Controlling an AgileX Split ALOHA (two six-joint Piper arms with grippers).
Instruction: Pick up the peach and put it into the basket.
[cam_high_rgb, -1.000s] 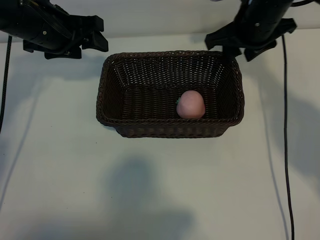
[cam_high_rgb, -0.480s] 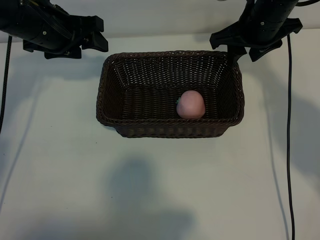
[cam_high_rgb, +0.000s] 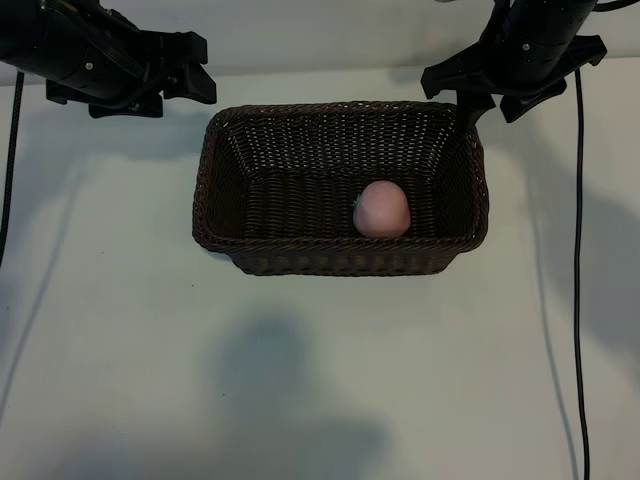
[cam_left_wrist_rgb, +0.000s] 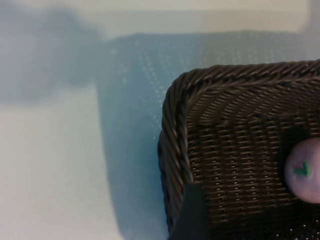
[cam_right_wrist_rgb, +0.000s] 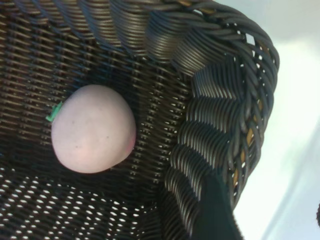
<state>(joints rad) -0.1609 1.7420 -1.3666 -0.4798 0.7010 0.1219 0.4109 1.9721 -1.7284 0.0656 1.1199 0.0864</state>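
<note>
Peach (cam_high_rgb: 382, 209): small, round, pale pink, a bit of green stem showing at one side. It is lying on the woven floor of the basket (cam_high_rgb: 220, 160), toward the right end and close against the near wall. Nothing is gripping or touching it.

Basket: large, rectangular, dark-brown wicker with sloping sides and a braided rim, sitting near the middle of the pale surface (cam_high_rgb: 110, 330), upright and undisturbed.

Right gripper (cam_high_rgb: 509, 88): hanging just above and behind the basket's far right corner, pointing steeply down. Its fingers are standing apart and carrying nothing; the right wrist view is looking straight down past one dark finger (cam_right_wrist_rgb: 216, 210) at the peach (cam_right_wrist_rgb: 93, 128) below.

Left gripper (cam_high_rgb: 175, 78): sitting off the basket's far left corner, tilted downward, fingers spread wide and holding nothing. Its wrist view is catching the basket's corner (cam_left_wrist_rgb: 175, 107) and the peach (cam_left_wrist_rgb: 304, 171) at the edge.

Cables (cam_high_rgb: 574, 260): two dark leads hanging above the surface at either side, well apart from the basket.

Status: the fruit is already resting inside the container and is released, so the placing itself is looking finished. By my reckoning, all that is remaining is for the right arm to be pulling clear.
</note>
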